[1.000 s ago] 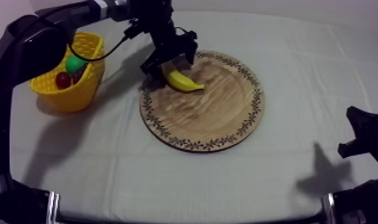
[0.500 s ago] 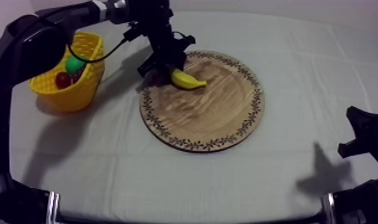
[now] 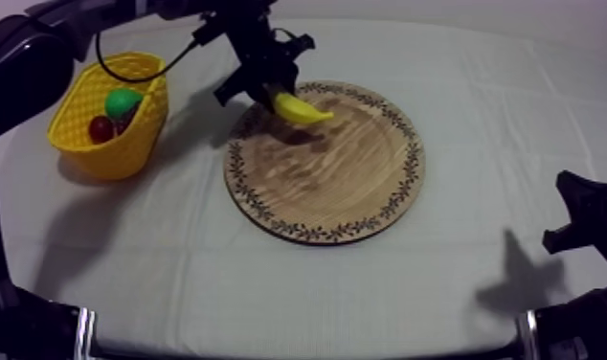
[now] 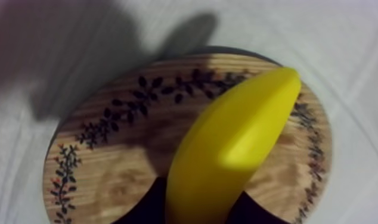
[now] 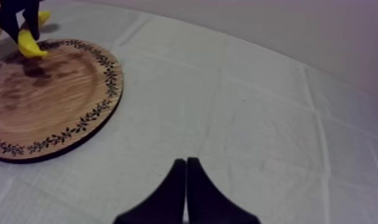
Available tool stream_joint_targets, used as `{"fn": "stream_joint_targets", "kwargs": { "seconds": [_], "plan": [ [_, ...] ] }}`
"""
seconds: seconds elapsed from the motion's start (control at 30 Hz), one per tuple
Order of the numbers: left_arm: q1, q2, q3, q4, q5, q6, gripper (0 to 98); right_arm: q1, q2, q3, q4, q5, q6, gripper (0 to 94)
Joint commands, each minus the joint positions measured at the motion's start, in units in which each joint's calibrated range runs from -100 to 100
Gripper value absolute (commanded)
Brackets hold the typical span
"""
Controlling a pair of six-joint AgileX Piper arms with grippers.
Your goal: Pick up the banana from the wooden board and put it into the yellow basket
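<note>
The yellow banana (image 3: 300,108) hangs tilted just above the far left rim of the round wooden board (image 3: 326,187), casting a shadow on the wood. My left gripper (image 3: 269,91) is shut on its upper end. In the left wrist view the banana (image 4: 233,149) juts out from between the dark fingers (image 4: 145,205) over the board (image 4: 102,167). The yellow basket (image 3: 125,153) stands left of the board. My right gripper (image 5: 186,162) is shut on nothing, low over the cloth at the right (image 3: 580,215); from there the banana (image 5: 29,43) shows at the board's (image 5: 42,101) far edge.
Inside the basket lie a green pear (image 3: 123,101) and a small red fruit (image 3: 101,128). My left arm reaches in from the upper left, passing behind the basket. Bare cloth lies between the board and my right gripper.
My left gripper closed on the banana where it lay on the board, then raised it off the wood and slightly farther back. The right arm stayed still.
</note>
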Motion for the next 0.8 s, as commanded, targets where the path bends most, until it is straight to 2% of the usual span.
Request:
{"fn": "stream_joint_targets", "kwargs": {
  "seconds": [0.0,0.23,0.77],
  "plan": [
    [0.14,-2.42,-0.31,-0.23,0.66,0.04,23.5,0.00,0.00,0.05,-0.02,-0.03,-0.01,0.3],
    [1.14,-8.40,-1.39,-1.57,4.75,0.74,24.5,0.00,0.00,0.05,-0.02,-0.03,-0.01,0.3],
    [1.61,-16.67,0.34,-2.06,12.45,0.65,24.5,0.00,0.00,0.05,-0.02,-0.03,-0.01,0.3]
  ]
}}
